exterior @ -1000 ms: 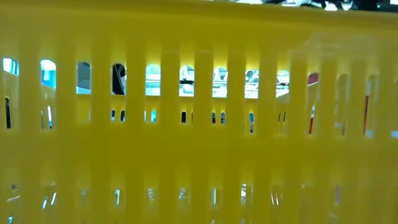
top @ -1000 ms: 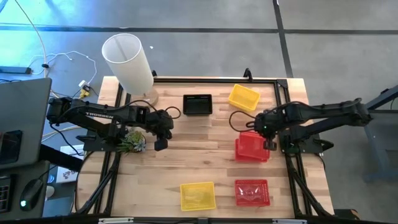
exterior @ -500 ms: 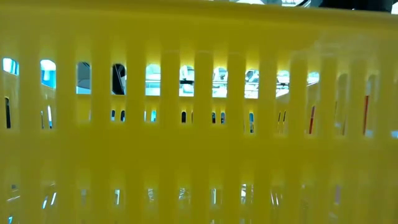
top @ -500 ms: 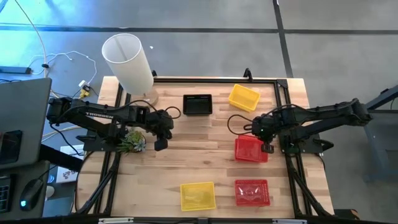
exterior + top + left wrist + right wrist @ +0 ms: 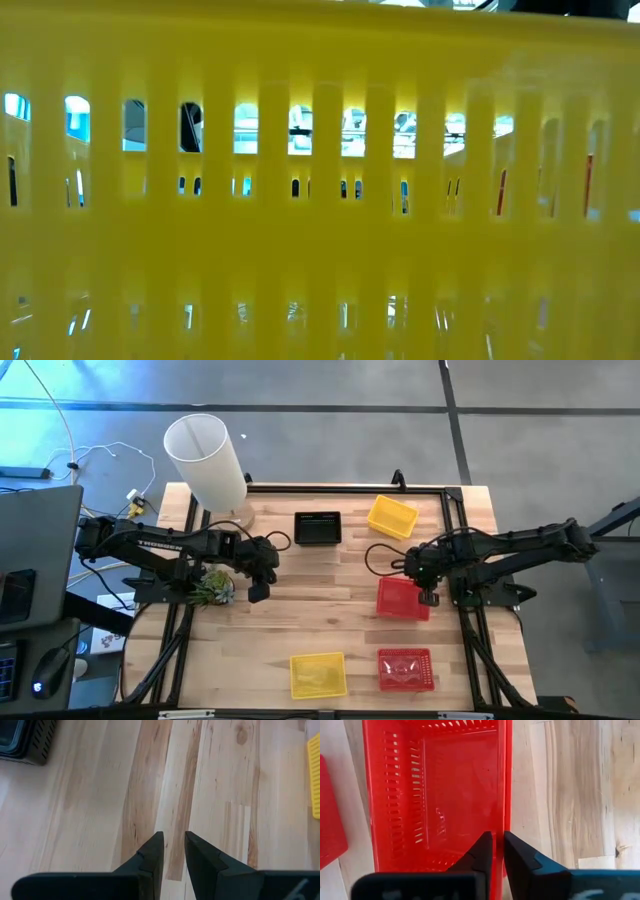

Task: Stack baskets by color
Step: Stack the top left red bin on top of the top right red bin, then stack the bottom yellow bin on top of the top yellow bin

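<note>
On the wooden table [image 5: 330, 630], a red basket [image 5: 403, 598] is lying at about four o'clock from centre, mouth up, just under the right gripper [image 5: 428, 598]. In the right wrist view the gripper's two fingers [image 5: 481, 852] are straddling the basket's side wall [image 5: 496, 780] near one corner; a narrow gap is showing between them, so whether the wall is being pinched or let go cannot be told. A second red basket [image 5: 404, 668] is sitting nearer five o'clock, close by yet apart. The step in hand is judged to be setting the upper basket down on the table and letting it go. For this to be done well, the basket should be kept level and be resting on the table before the fingers come away from the wall. Its long axis is running roughly from nine to three, slightly skewed, much like its partner's. The left gripper [image 5: 172, 851] is waiting at nine o'clock, fingers slightly apart, holding nothing.
</note>
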`<state>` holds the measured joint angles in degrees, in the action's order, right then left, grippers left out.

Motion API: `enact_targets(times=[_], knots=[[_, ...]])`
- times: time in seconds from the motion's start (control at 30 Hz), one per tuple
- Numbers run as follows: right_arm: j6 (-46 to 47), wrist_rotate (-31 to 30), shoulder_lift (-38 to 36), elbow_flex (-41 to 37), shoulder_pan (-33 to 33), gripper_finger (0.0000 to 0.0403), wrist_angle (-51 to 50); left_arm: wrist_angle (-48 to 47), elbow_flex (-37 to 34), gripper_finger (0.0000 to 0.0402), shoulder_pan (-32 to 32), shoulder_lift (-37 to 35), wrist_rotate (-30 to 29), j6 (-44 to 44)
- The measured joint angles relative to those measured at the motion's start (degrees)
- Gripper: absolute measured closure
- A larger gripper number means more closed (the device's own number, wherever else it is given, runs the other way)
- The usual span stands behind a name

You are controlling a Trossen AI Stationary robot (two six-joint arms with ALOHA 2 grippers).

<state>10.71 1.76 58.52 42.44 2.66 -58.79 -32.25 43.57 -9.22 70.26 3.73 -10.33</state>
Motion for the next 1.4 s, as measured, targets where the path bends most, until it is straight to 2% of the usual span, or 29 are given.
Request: enact_targets(times=[0.2,0.37,0.57,0.73,0.93,1.07,1.4], knots=[[4.3,-1.6,0.0,0.0,0.0,0.0328,0.0,0.0,0.0,0.0326,0.0,0.0,0.0,0.0],[10.2,-1.6,0.0,1.0,0.0,0.0298,-0.1,0.0,0.0,0.029,0.0,0.0,0.1,-1.8],[17.0,-3.3,0.0,4.8,0.0,0.029,-0.1,0.3,0.0,0.0248,0.0,0.0,0.0,-1.6],[19.8,-8.8,0.0,7.1,0.0,0.029,-0.2,5.5,0.0,0.0241,0.9,0.0,0.4,-5.0],[22.9,-12.9,0.0,7.7,0.0,0.029,-0.2,14.3,0.0,0.0247,5.9,0.0,0.6,-7.1],[22.9,-13.2,0.0,7.7,0.0,0.029,-0.2,15.2,2.0,0.0254,10.5,0.0,0.3,-6.5],[22.8,-14.0,0.0,7.7,0.0,0.029,-0.2,15.5,9.5,0.0261,21.5,0.7,-11.5,-4.5]])
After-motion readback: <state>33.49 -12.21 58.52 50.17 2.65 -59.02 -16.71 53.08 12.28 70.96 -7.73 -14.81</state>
